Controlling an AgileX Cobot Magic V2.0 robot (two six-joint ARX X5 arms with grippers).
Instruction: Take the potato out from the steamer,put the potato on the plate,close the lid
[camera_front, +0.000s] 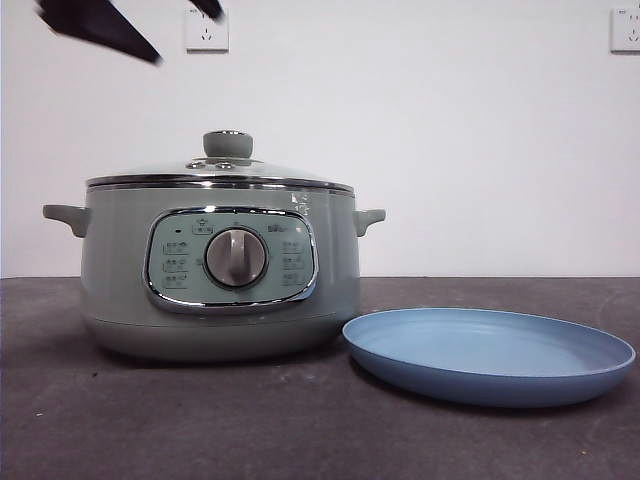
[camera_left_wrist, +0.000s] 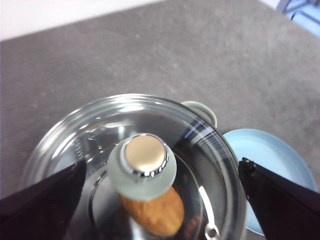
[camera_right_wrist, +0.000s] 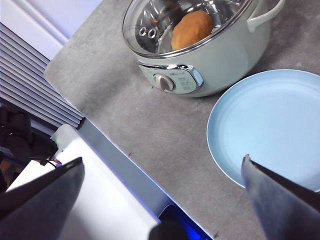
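The sage-green steamer (camera_front: 220, 270) stands left of centre on the dark table. The glass lid (camera_front: 222, 170) sits shut on it. The potato (camera_left_wrist: 156, 214) lies inside under the glass and also shows in the right wrist view (camera_right_wrist: 191, 27). The light blue plate (camera_front: 490, 355) lies empty to the steamer's right. My left gripper (camera_left_wrist: 161, 167) is open and empty, hovering above the lid's knob (camera_left_wrist: 143, 162), with one jaw on each side and not touching it. My right gripper (camera_right_wrist: 163, 161) is open and empty, high above the table near the plate (camera_right_wrist: 270, 125).
Black arm tips (camera_front: 100, 25) show at the front view's top left, above the steamer. Wall sockets (camera_front: 206, 30) are behind. In the right wrist view, the table's edge meets a white box (camera_right_wrist: 100, 200) and a grey slatted panel (camera_right_wrist: 30, 80).
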